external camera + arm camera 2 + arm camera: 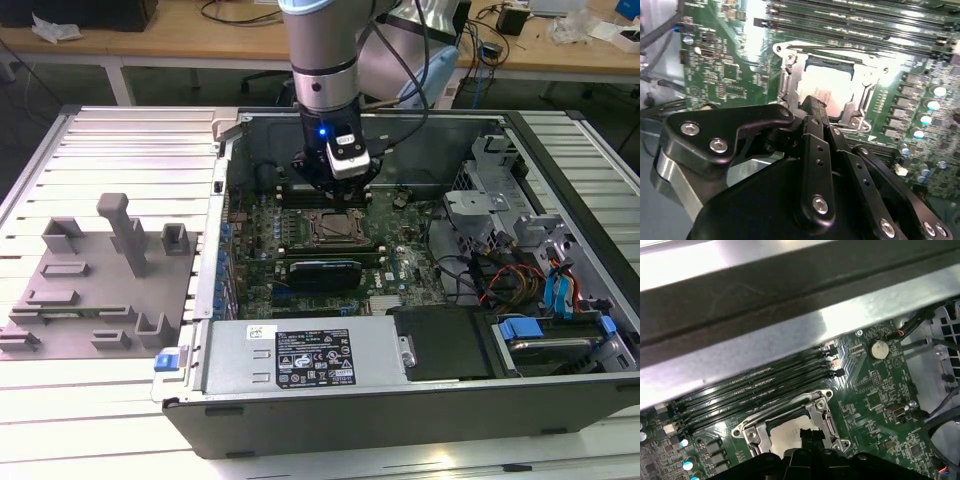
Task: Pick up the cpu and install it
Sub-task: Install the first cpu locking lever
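One cpu (827,90) lies in one socket (790,75), claw (812,107) above.

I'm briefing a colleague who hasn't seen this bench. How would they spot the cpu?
Start at the open computer case, then the green motherboard inside. The cpu lies in the metal-framed socket beside the long black memory slots: a flat, pale silver square.

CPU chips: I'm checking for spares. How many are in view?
1. The cpu lies inside the socket frame on the motherboard, by the tip of the hand, in both wrist views. Others may be hidden.
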You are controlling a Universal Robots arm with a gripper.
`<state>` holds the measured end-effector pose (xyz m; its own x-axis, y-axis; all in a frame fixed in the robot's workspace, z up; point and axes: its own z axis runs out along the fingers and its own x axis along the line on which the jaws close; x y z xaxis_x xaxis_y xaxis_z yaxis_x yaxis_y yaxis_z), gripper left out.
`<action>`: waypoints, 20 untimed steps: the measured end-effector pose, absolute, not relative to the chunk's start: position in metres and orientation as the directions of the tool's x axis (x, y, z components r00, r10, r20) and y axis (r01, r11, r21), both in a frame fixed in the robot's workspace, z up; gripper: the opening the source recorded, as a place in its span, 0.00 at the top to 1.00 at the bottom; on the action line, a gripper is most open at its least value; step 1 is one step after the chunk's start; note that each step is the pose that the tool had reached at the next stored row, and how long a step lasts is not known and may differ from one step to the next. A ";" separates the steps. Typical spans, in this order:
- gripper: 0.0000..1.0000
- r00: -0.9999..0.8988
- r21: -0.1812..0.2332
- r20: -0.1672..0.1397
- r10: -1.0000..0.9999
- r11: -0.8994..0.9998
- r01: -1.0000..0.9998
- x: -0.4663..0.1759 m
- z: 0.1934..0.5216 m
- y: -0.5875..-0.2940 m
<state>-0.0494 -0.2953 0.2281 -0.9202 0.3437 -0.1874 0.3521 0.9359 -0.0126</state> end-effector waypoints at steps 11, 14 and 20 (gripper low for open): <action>0.89 -0.938 -0.065 -0.043 0.344 0.936 0.346 -0.041 0.227 -0.295; 0.89 -0.940 -0.066 -0.042 0.338 0.938 0.340 -0.030 0.227 -0.295; 0.89 -0.967 -0.066 -0.042 0.252 0.965 0.254 -0.026 0.226 -0.295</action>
